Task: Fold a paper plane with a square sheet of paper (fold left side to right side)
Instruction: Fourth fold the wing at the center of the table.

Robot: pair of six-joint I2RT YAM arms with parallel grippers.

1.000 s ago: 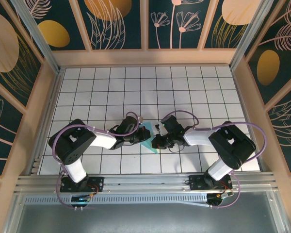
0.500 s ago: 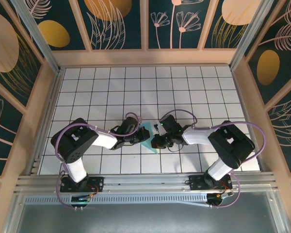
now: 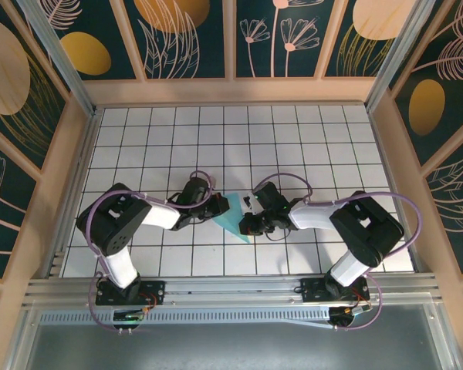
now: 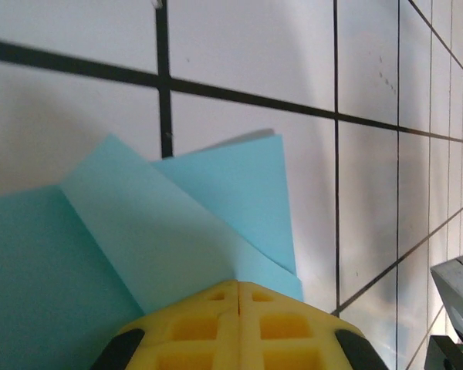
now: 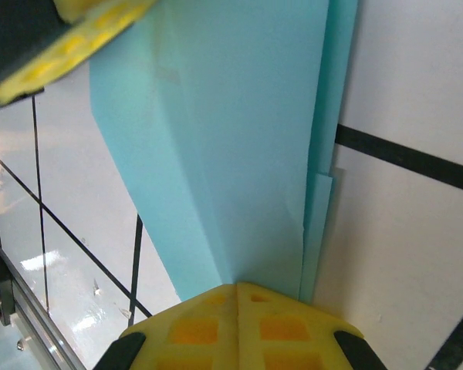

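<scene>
The folded turquoise paper (image 3: 233, 219) lies flat on the white gridded surface (image 3: 309, 139), near its front middle, between the two arms. The left fingers (image 4: 204, 324) are pressed together, with their tips over the paper's layered flaps at its left side. The right fingers (image 5: 201, 327) are also pressed together. Their tips sit on the paper's right side, next to a long crease.
</scene>
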